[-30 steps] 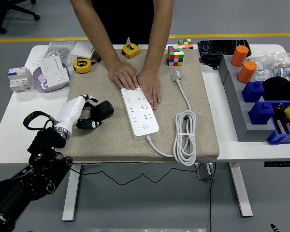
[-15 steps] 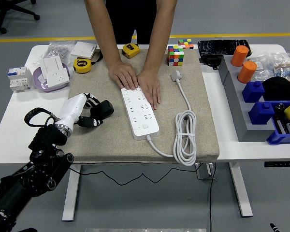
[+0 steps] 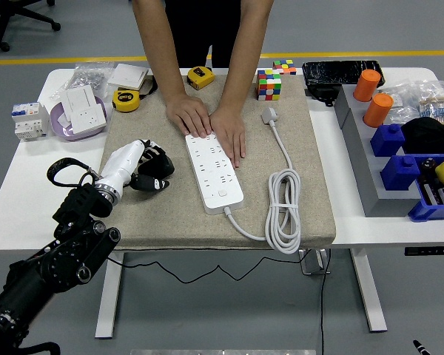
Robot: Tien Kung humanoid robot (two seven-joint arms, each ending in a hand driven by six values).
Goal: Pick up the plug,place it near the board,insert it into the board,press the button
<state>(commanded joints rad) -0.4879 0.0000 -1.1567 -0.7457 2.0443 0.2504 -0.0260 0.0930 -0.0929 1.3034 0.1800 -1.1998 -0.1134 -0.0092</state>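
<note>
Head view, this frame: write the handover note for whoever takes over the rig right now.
Left hand: on the beige mat, fingers curled over the black plug; whether the grip has closed cannot be told, and the plug is not lifted.
Right hand: only a fingertip in view, at the bottom right edge.
White power strip: on the mat, right of the plug, its far end held down by a person's two hands; its own cord lies coiled to the right.
Done: hand at the plug.
Left: lift it, bring it to the strip, insert it, press the button.
</note>
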